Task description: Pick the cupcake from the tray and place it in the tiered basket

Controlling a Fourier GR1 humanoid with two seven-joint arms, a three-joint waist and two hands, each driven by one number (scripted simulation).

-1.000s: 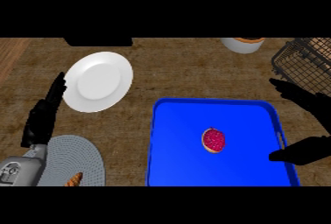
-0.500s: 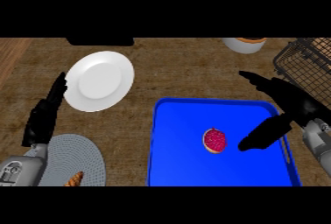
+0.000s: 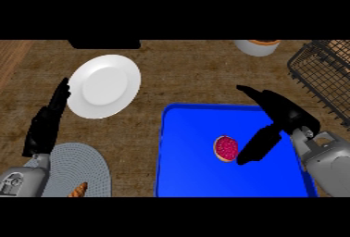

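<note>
On the wooden counter (image 3: 198,78), toward its right half, lies a blue tray (image 3: 191,162), and on the tray's floor sits the cupcake (image 3: 225,148), seen from above as a red-topped round with a pale rim; it rests near the tray's middle, apart from every wall; the right hand (image 3: 284,115) hangs over the tray's right part with its fingers spread and nothing between them, the thumb (image 3: 256,146) reaching down just beside the cupcake's right edge while the other fingers stretch up and left past the tray's far wall; whether the thumb touches the cupcake cannot be told; the tiered basket (image 3: 321,74), a dark wire grid, stands at the right edge of the view, beyond the tray's far right corner; the left hand (image 3: 46,122) shows at the left edge, fingers straight and held up, holding nothing, just beside a white plate (image 3: 104,86); below it lies a round grey mat (image 3: 78,169) with a bit of bread (image 3: 78,190) at its near rim; a pale bowl (image 3: 257,46) sits at the far edge of the counter.
</note>
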